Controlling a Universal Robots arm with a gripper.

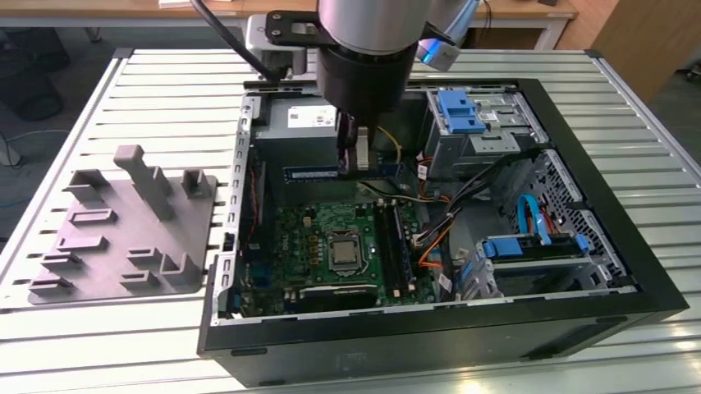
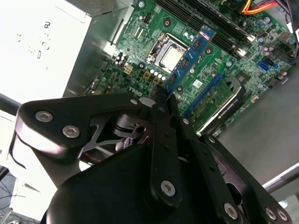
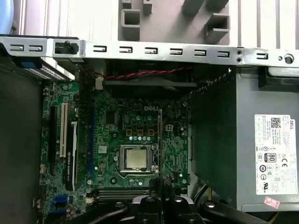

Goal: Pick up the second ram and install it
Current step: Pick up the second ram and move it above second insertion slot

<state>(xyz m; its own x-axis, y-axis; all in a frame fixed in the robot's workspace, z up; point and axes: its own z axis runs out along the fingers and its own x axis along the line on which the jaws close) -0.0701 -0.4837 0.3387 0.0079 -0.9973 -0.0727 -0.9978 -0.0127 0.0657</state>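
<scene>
The ram (image 2: 190, 52) is off the board, clamped between the fingers (image 2: 159, 100) of the gripper (image 2: 164, 95), which are closed narrowly on it. In the second wrist view its blue face with black chips runs out lengthwise from the fingertips. In the first wrist view it shows edge-on as a thin line over the CPU socket (image 3: 137, 157). In the exterior view it hangs under the gripper inside the open case (image 1: 613, 246), above the motherboard (image 1: 318, 238) and just beside the power supply (image 1: 294, 123). The grey holder (image 1: 121, 230) lies on the table (image 1: 66, 107), well apart at the exterior view's left.
</scene>
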